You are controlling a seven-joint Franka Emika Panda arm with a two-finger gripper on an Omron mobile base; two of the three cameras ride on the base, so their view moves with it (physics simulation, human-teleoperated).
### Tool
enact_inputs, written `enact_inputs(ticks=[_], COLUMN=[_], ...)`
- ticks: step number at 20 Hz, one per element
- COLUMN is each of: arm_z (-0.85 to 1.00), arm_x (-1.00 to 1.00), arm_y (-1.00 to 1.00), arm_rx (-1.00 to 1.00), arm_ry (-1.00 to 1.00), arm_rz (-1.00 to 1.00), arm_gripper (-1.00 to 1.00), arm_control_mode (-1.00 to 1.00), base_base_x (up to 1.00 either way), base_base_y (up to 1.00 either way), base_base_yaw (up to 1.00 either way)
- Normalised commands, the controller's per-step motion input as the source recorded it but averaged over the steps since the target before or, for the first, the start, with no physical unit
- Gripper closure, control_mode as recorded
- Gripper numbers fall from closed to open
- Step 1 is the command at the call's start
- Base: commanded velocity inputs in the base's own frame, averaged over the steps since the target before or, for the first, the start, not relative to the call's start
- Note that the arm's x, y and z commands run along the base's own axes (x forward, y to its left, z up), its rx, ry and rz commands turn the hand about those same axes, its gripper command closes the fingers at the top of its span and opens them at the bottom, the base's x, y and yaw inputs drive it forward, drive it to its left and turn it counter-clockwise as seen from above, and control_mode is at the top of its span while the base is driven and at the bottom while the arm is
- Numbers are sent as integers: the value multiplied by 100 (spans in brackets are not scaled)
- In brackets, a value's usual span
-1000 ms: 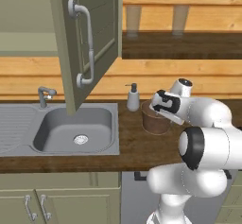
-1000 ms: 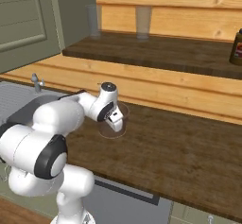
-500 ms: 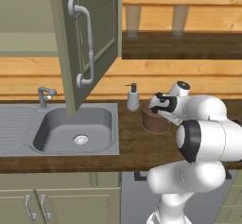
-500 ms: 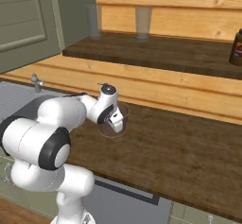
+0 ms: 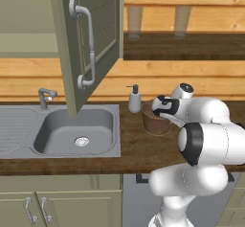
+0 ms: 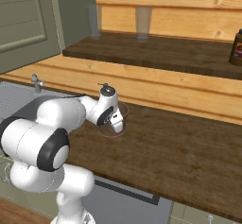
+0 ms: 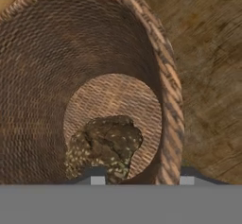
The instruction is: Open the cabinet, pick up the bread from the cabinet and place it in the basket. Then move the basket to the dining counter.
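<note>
Hand view: bread [image 7: 106, 147] lies flat in upright basket [image 7: 170, 90], tool [image 7: 142, 179] straddling its rim.

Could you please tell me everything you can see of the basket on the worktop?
The basket is a round, brown, tightly woven wicker bucket that narrows toward a flat round bottom. It stands upright on the dark wood worktop, beside the soap dispenser and right of the sink. The bread, a dark seeded lump, lies on its bottom. The gripper straddles its rim, one fingertip inside and one outside.
</note>
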Motion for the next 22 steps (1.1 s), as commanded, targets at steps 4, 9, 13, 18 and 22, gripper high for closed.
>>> enact_inputs(ticks=[4,9,13,18,22], arm_z=[10,58,99,91,71], arm_x=[-39,-65,-64,-54,-51], arm_y=[0,-2,-1,0,-2], arm_rx=[0,0,0,0,2], arm_ry=[-3,-1,-2,0,3], arm_rz=[0,0,0,0,0], arm_gripper=[100,100,100,100,100], arm_control_mode=[-100,-100,-100,-100,-100], base_base_x=[0,0,0,0,0], base_base_y=[0,0,0,0,0], base_base_yaw=[0,0,0,0,0])
